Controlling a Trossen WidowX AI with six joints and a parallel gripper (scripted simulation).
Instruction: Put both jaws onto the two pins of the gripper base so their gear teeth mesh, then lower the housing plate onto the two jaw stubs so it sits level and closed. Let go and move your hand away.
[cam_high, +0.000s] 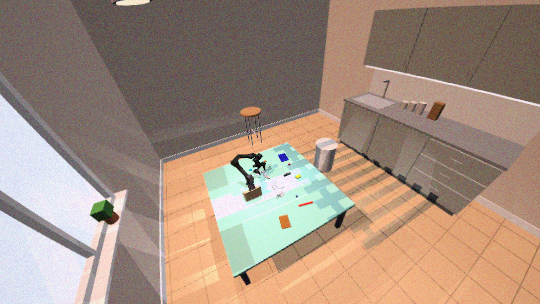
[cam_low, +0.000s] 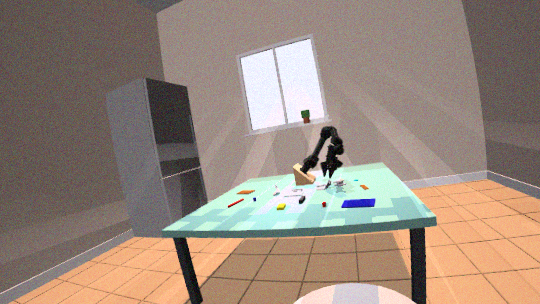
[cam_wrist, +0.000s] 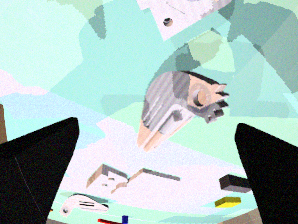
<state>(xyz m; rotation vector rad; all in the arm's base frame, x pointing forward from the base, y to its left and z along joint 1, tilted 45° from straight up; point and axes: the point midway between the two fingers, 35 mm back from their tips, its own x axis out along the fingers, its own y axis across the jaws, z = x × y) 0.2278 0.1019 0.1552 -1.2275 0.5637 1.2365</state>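
My gripper (cam_high: 262, 172) (cam_low: 329, 176) (cam_wrist: 158, 128) is open and empty, pointing down above one jaw. This jaw (cam_wrist: 167, 102), grey and pale with gear teeth and a round hole, lies on the table between and beyond the fingertips in the wrist view. A second pale jaw (cam_wrist: 87, 202) (cam_low: 276, 191) lies farther off, apart from the others. A flat pale piece with a hole (cam_wrist: 182, 17) is cut by the wrist view's top edge; it looks like the housing plate. A notched pale piece (cam_wrist: 102, 176) lies low in the wrist view, perhaps the gripper base; its pins cannot be made out.
The table (cam_high: 245, 240) (cam_low: 400, 210) also bears a black block (cam_wrist: 234, 182) (cam_low: 302, 199), a yellow block (cam_wrist: 228, 202) (cam_low: 281, 206), a blue sheet (cam_high: 283, 157) (cam_low: 358, 203), a red bar (cam_high: 306, 204) (cam_low: 236, 203), an orange sheet (cam_high: 284, 222) and a red cube (cam_low: 324, 204).
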